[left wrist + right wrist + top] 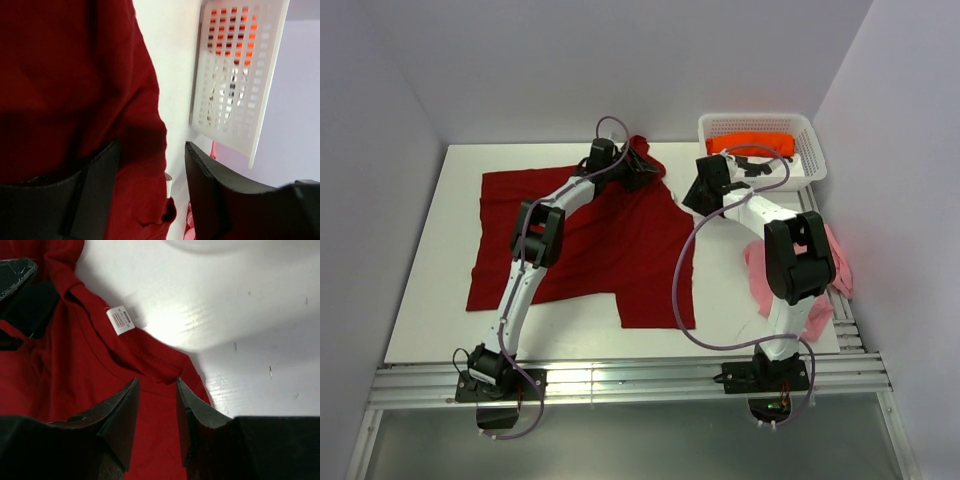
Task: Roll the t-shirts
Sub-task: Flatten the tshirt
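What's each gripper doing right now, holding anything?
Left gripper: open, fingers straddling the edge of the dark red t-shirt, not clamped.
Right gripper: open, fingers apart over its collar; no grip visible.

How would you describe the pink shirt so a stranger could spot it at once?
Look at the white table, along its right edge near the right arm. The pink shirt lies crumpled there; the red shirt is spread flat mid-table and the orange one sits in the basket.
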Controlling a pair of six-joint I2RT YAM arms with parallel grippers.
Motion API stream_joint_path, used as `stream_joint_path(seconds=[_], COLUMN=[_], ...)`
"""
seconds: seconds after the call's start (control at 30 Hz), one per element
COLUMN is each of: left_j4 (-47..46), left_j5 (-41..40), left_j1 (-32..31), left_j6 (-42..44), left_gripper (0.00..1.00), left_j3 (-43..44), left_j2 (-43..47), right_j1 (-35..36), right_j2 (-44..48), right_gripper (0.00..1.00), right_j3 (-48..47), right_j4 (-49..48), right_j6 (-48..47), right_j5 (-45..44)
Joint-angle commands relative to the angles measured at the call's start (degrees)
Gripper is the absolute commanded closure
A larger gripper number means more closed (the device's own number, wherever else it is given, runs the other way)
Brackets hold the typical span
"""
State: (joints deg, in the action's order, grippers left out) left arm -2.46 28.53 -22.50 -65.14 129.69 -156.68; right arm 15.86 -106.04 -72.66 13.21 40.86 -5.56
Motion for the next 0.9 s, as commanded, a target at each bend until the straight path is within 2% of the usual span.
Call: stream_joint_path(seconds=[0.0, 0.23, 0.3, 0.33, 0.37, 0.57, 0.87], left_j4=[-1.1, -0.7, -0.3, -0.3, -0.4, 0.3, 0.3], left_j5=[0.4, 0.6, 0.0, 0.0, -0.1, 0.2, 0.0], left_j1=[-2.4, -2.4, -2.5, -2.4, -2.4, -2.4, -3.6], left_j6=[3.1, 5.8, 6.8, 6.8, 7.0, 7.5, 6.5], left_gripper=[0.39, 0.39, 0.39, 0.39, 0.39, 0.39, 0.39], left_j3=[-2.5, -6.1, -7.2, -7.7, -8.2, -7.9, -2.3], left_j2=[5.8, 13.1, 14.4, 15.5, 16.0, 16.8, 11.1], right_j1=[1.4, 3.9, 4.7, 5.3, 5.6, 6.3, 10.9], right_j2=[2.9, 3.6, 3.2, 3.1, 2.8, 2.8, 11.2], right_gripper=[0.60, 0.76, 0.88, 0.97, 1.00, 1.00, 1.00], right_j3=[1.6, 7.0, 7.9, 8.7, 9.0, 11.5, 22.1], right_j4=[0.0, 0.0, 0.5, 0.8, 0.8, 4.9, 8.0], right_j6=[1.1, 2.0, 3.1, 3.5, 4.5, 7.7, 12.7], right_j5=[-0.4, -0.8, -1.7, -2.1, -2.3, -4.0, -4.2])
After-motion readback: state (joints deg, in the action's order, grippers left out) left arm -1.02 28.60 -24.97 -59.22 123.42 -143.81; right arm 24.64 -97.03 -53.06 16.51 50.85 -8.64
